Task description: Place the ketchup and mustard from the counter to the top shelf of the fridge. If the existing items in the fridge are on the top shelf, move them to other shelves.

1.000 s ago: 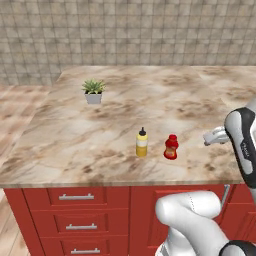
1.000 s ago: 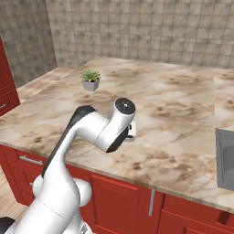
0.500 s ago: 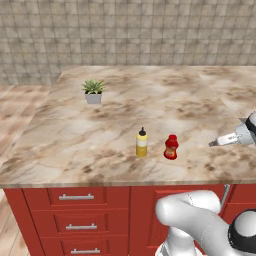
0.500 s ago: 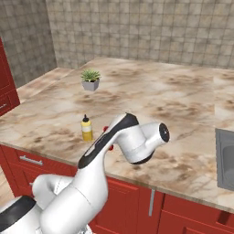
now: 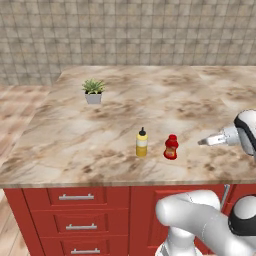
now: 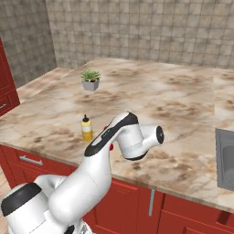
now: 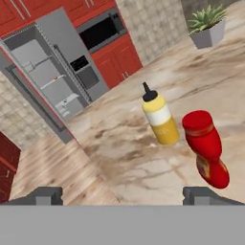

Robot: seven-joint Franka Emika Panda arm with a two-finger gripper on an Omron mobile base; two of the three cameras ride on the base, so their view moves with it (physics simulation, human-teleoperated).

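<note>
So the ketchup [image 5: 171, 147] and the mustard [image 5: 142, 143] are both standing upright near the front edge of the bench [image 5: 100, 130], mustard just beside the ketchup on its left, not touching. Long axes vertical, ketchup's red cap up, mustard's dark nozzle pointing straight up. The claw [image 5: 201, 142] sits off to the right of the ketchup at about bottle height, near but apart, aimed toward the bottles. In the hand view the claw [image 7: 123, 195] is wide open with nothing in it, one fingertip [image 7: 45, 195] far left, the other far right, and the ketchup [image 7: 206, 147] is ahead of the right tip with the mustard [image 7: 159, 116] further on. A small potted plant [image 5: 93, 91] stands well back on the bench. The fridge [image 7: 52, 72] shows across the room in the hand view.
</note>
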